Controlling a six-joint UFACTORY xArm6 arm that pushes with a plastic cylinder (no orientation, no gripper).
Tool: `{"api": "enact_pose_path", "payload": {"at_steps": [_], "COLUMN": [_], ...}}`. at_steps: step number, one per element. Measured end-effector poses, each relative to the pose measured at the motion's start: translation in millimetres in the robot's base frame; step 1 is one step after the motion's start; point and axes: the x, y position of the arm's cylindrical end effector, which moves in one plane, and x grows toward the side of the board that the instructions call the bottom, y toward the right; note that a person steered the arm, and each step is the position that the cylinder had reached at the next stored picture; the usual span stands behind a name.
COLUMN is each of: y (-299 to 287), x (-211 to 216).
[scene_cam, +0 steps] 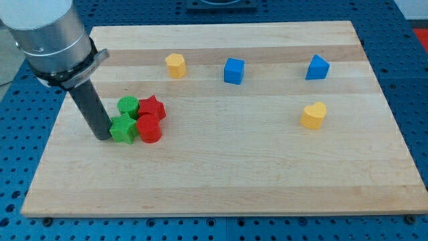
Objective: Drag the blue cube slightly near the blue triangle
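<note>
The blue cube (234, 70) sits on the wooden board (227, 167) near the view's top, right of centre-left. The blue triangle (317, 67) lies further to the view's right at about the same height, well apart from the cube. My tip (103, 136) rests on the board at the view's left, touching the left side of the green star (122, 129), far from both blue blocks.
A cluster sits right of my tip: a green cylinder (128, 106), a red star (152, 107) and a red cylinder (150, 128). A yellow hexagon (175, 65) lies left of the blue cube. A yellow heart (313, 115) lies below the blue triangle.
</note>
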Motion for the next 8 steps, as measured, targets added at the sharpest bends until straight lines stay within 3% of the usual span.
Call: {"api": "enact_pose_path", "payload": {"at_steps": [1, 3, 5, 6, 8], "y": [-2.5, 158.6, 181.2, 193.8, 194.2], "x": [52.9, 57.9, 57.8, 42.5, -37.3]}}
